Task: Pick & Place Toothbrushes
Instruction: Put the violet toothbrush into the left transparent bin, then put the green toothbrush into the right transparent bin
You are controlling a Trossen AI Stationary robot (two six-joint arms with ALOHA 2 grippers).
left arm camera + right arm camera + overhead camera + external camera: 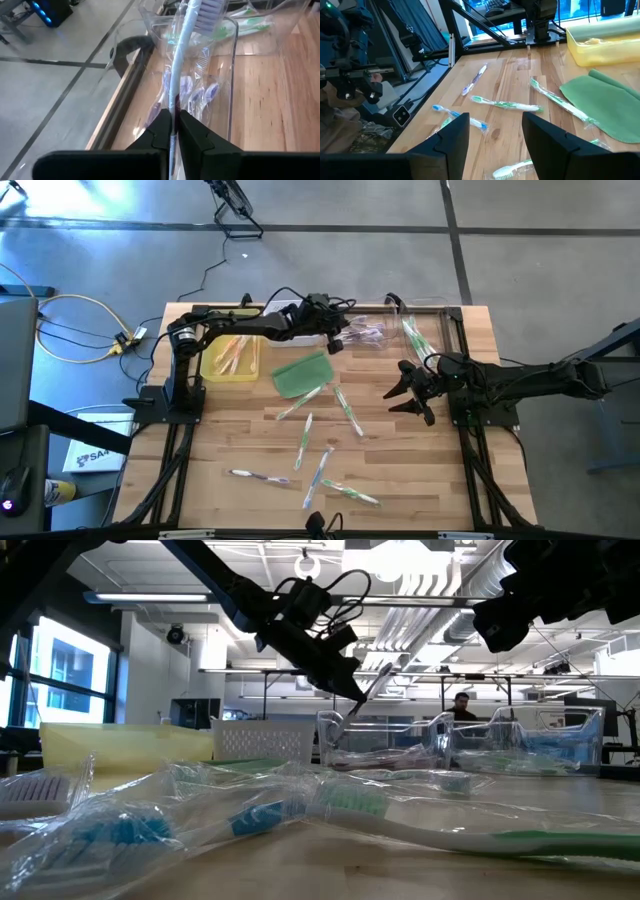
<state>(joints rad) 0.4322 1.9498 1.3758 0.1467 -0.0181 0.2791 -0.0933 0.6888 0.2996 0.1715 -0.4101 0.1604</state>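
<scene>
Holding a wrapped toothbrush over the clear bin, left gripper should release next; right gripper waits wide.

Two dark jointed arms with looping black cables and blunt black fingers.

My left gripper pinches a wrapped toothbrush above clear bins; more toothbrushes lie in the foreground.

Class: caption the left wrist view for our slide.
Left claw shut on a wrapped toothbrush above a clear bin of purple brushes.
</scene>
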